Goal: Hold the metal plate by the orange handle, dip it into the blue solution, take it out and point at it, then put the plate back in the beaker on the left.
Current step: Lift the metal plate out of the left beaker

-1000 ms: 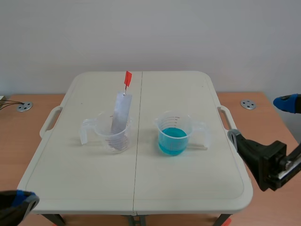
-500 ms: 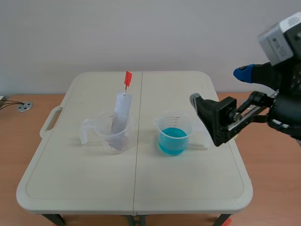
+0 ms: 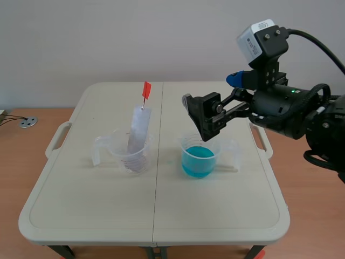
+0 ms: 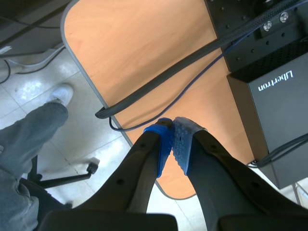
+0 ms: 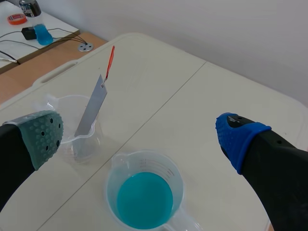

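Wide open, the right gripper (image 3: 211, 91) hovers above the solution (image 3: 199, 152). Left of it the plate (image 3: 138, 131) leans, its handle (image 3: 146, 90) up, likely easing a grasp. The left gripper (image 4: 172, 126) is closed.

One word reads — "Libertron" (in white letters) — on the black box (image 4: 275, 113).

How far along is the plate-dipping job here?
Nothing is done yet: the plate stands untouched in the left beaker. The open right gripper hangs above the blue solution; the left gripper is shut, away from the table. Grasping the handle, dipping, pointing and returning remain.
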`<state>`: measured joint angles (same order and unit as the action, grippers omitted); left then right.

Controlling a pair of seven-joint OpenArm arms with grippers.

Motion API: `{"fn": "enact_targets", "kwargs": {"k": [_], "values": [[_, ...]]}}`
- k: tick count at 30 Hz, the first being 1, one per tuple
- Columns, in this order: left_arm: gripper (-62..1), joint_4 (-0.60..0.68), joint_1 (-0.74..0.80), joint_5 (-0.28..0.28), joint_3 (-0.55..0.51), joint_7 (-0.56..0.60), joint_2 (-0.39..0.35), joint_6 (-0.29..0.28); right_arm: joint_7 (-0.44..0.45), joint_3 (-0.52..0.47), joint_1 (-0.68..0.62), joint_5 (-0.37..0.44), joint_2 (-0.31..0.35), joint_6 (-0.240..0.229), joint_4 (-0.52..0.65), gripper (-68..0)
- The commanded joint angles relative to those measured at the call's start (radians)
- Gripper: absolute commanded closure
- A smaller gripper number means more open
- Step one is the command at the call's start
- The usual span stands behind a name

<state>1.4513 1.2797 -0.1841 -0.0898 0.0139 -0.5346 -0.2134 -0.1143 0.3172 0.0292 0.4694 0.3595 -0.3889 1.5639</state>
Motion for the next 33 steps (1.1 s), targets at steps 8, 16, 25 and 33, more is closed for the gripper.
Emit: {"fn": "enact_targets", "kwargs": {"k": [8, 16, 25, 33], "values": [[-1.8, 0.002, 0.003, -0.006, 0.002, 0.021, 0.000, -0.007, 0.014, 0.122, 0.204, 0.014, -0.084, -0.027, -0.192, -66.3], [-1.8, 0.002, 0.002, -0.006, 0.002, 0.020, 0.000, -0.007, 0.015, 0.171, 0.340, 0.013, -0.178, -0.029, -0.375, -66.3], [-1.8, 0.002, 0.000, -0.006, 0.002, 0.019, 0.000, -0.007, -0.013, 0.174, 0.469, 0.012, -0.281, -0.058, -0.547, -66.3], [-1.8, 0.000, -0.023, -0.006, 0.002, -0.002, 0.000, -0.009, -0.045, 0.201, 0.544, 0.013, -0.349, -0.058, -0.672, -66.3]]}}
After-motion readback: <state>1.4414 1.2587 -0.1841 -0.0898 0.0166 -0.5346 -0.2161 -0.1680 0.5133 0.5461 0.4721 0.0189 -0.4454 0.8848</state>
